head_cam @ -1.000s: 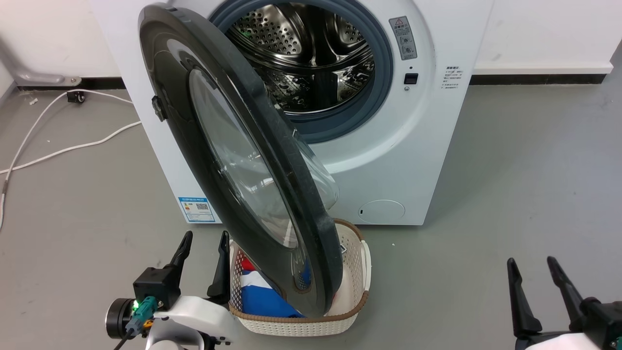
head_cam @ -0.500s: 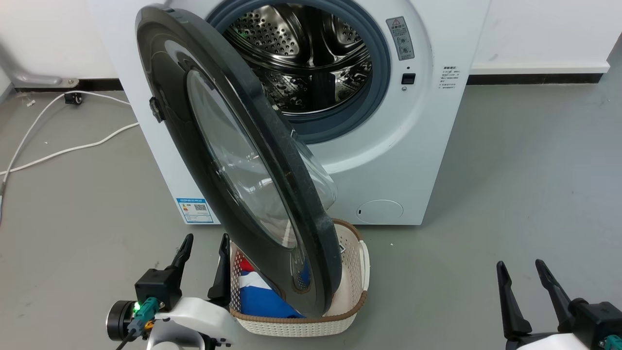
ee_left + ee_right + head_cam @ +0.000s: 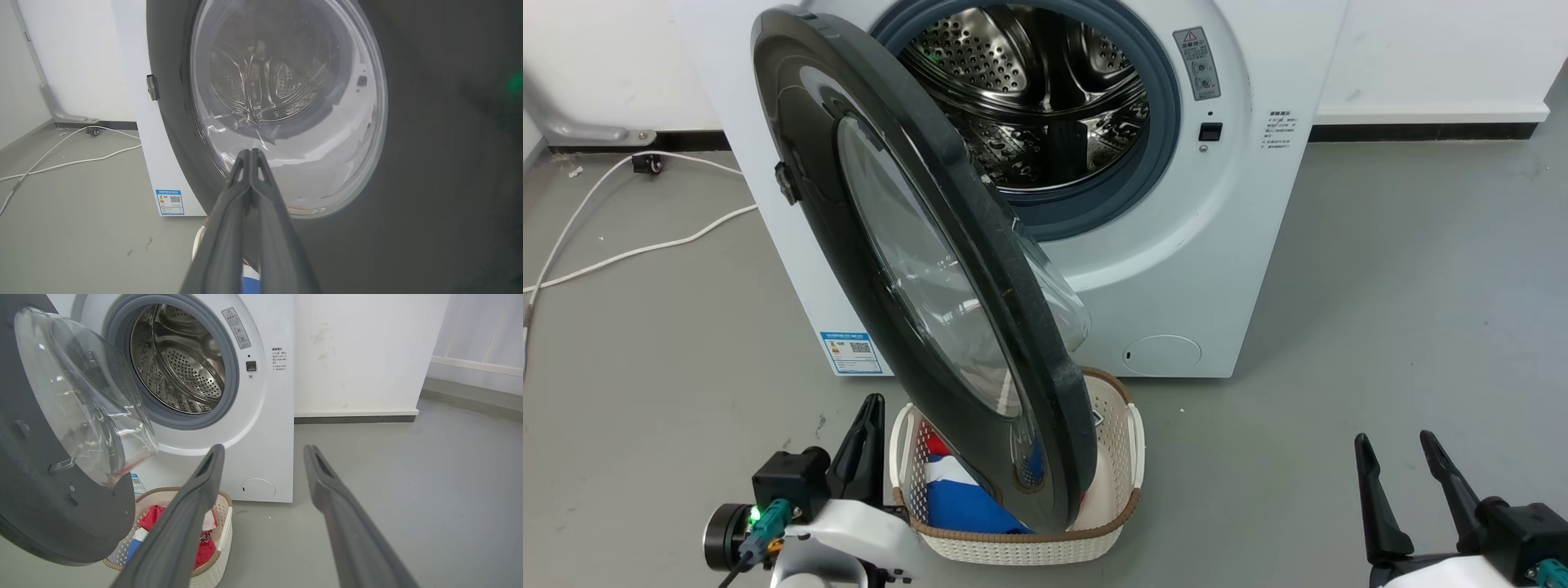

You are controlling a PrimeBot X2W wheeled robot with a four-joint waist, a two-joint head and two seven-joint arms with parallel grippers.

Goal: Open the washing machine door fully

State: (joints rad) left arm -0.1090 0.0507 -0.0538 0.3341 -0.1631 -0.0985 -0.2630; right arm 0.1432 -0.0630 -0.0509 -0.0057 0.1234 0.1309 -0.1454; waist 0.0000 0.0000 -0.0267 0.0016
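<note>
The washing machine door point(image 3: 915, 269) was hung left of the drum opening point(image 3: 1045, 106), its lower edge above a basket point(image 3: 1131, 425) of clothes point(image 3: 964, 498) set on the floor point(image 3: 1380, 286) before the washing machine point(image 3: 1192, 269). The left pincer point(image 3: 866, 441) was placed just left of the basket, the right pincer point(image 3: 1401, 482) well right.

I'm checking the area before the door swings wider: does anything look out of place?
The laundry basket sits right beneath the half-open washing machine door, whose lower edge hangs over it; contact unclear. A white cable trails loose across the floor.
</note>
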